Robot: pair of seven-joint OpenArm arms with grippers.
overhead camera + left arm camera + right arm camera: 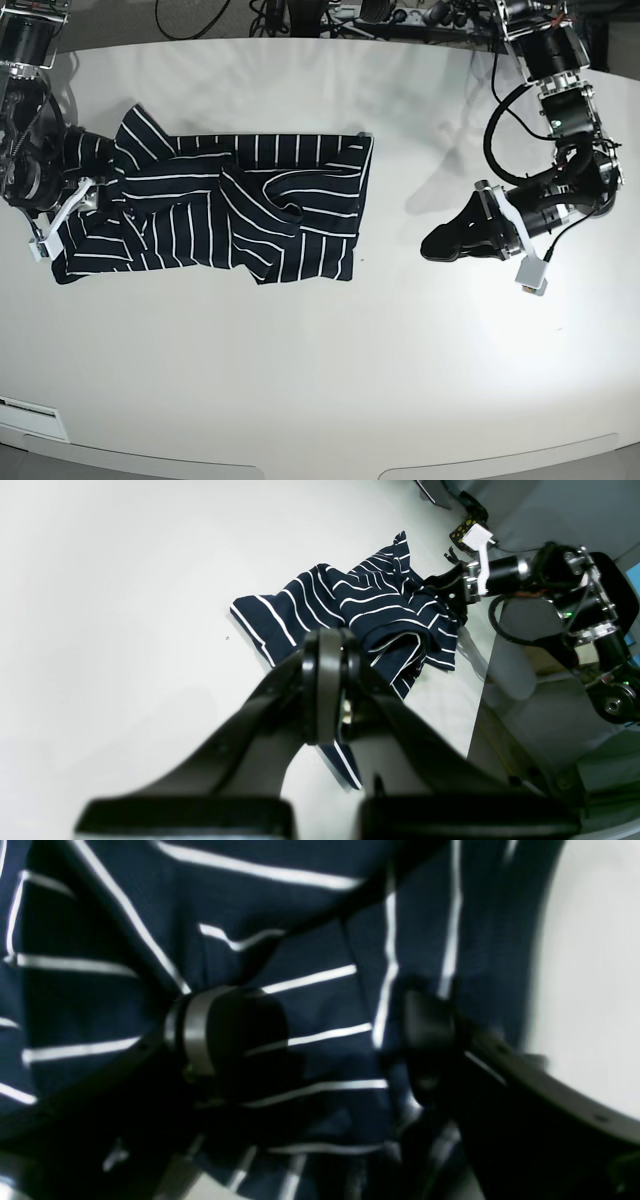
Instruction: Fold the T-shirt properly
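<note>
The T-shirt (230, 215), dark navy with thin white stripes, lies crumpled and partly folded over itself on the left half of the white table (300, 380). My right gripper (93, 192) is at the shirt's left edge; in the right wrist view its fingers (215, 1035) stand wide apart with striped cloth (320, 990) filling the gap between and beneath them. My left gripper (430, 243) hovers over bare table well to the right of the shirt. In the left wrist view its fingers (327, 680) are pressed together and empty, with the shirt (360, 605) beyond them and the right gripper (447, 592) at the shirt's far edge.
Cables and equipment (330, 15) lie along the table's back edge. A white label (25, 408) sits at the front left corner. The table's edge (480, 690) runs beside the right arm's base.
</note>
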